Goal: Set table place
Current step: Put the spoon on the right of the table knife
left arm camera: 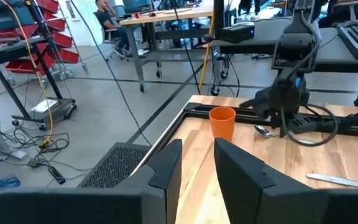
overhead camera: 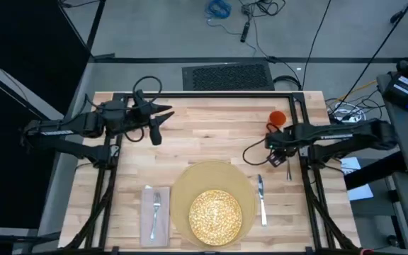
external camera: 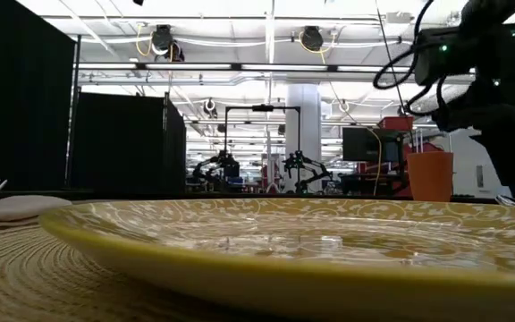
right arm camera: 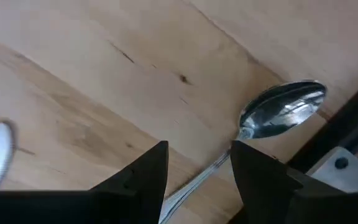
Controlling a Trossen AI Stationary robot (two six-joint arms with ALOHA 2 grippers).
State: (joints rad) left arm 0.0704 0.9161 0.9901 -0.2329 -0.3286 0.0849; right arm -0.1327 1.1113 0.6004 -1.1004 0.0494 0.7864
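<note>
A: Spotted the right gripper (right arm camera: pixel 194 180) where?

B: Low over the table (overhead camera: pixel 190 127), close to the right-hand frame rail, on the near side of the cup (overhead camera: pixel 278 118). Saw its fingers spread, straddling the handle of the spoon (right arm camera: pixel 283 109). Not pinching it.

A: And the spoon?

B: Lay flat on the wood, bowl up, just beside the black rail. Sat farther back than the knife (overhead camera: pixel 261 200) and apart from it.

A: Left gripper (left arm camera: pixel 194 168)?

B: Hung above the far left part of the table, aimed across at the cup. Noted its fingers slightly parted, with nothing between them.

A: The rest of the setting?

B: Found the placemat (overhead camera: pixel 190 180) at the middle of the near edge, with the plate (overhead camera: pixel 216 216) on top, toward its near side. Saw the napkin (overhead camera: pixel 147 219) just left of the mat, with the fork (overhead camera: pixel 156 205) lying along it. Saw the knife just right of the mat, parallel to the fork.

A: The cup?

B: Stood upright near the far right corner, well apart from the mat.
</note>
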